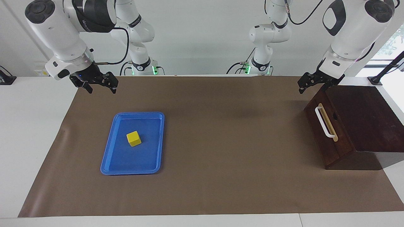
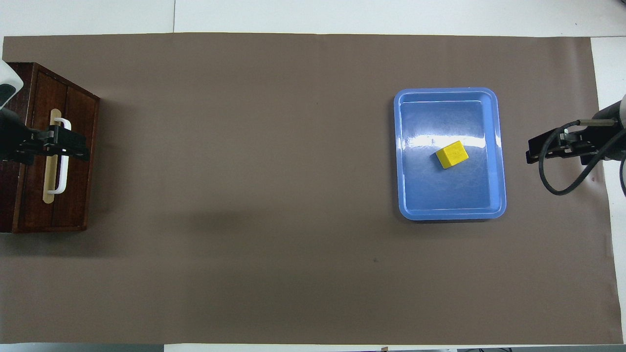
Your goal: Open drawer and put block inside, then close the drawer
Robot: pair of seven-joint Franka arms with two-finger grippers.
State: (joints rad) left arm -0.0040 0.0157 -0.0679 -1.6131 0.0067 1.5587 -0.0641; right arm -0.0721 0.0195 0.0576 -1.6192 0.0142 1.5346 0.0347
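The drawer is shut, its dark brown front flush in the wooden cabinet that sits at the left arm's end of the bench. A white bar handle runs along a tan strip on that front, and the front faces the middle of the bench.

The left hand hangs in the air by the cabinet's upper corner on the robots' side, its fingers spread and holding nothing. From above, it lies across the handle, but the facing view shows it raised clear of the handle.

Well apart, toward the right arm's end, a flat blue tray lies on the brown mat that covers most of the bench. The block, a small yellow cube, sits inside the tray near its middle, apart from the rim.

The right hand hangs near the end edge of the mat, about halfway along it, well above the bench and clear of the tray, at the tray's side toward that edge. Its fingers are spread too, and it grips nothing. Both arms bend down from high over the bench.
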